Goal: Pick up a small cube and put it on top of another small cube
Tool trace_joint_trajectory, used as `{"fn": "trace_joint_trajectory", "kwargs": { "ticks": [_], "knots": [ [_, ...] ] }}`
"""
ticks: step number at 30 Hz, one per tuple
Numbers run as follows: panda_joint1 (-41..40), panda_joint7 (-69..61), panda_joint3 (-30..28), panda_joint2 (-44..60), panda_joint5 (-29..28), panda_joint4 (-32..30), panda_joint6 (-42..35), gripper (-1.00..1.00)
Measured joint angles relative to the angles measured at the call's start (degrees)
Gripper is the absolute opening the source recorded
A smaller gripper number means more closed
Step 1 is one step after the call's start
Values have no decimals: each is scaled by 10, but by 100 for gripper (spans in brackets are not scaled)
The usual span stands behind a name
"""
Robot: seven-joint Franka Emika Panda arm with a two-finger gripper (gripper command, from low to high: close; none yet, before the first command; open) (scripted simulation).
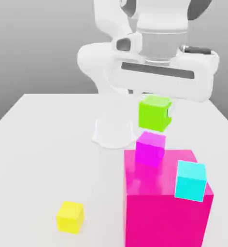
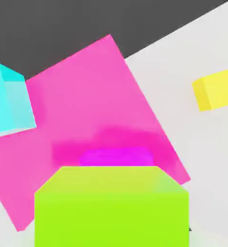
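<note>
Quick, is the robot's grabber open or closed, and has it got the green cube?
Gripper: at the green cube, above the purple one; can't tell if open, closed or holding it.

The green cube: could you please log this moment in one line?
green cube: above magenta cube, gap between | magenta cube: on pink block | yellow cube: on table | stack: not yet complete

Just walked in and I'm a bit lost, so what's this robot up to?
The robot arm's gripper has a lime-green cube up above a magenta cube, which sits on a big hot-pink block. The green one isn't stacked on it yet. A cyan cube is also on the block, and a yellow cube lies on the table.
</note>
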Motion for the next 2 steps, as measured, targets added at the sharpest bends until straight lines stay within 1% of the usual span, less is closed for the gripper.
{"fn": "trace_joint_trajectory", "kwargs": {
  "ticks": [2],
  "knots": [
    [0, 0, 0, 0, 0, 0, 0, 100]
  ]
}}
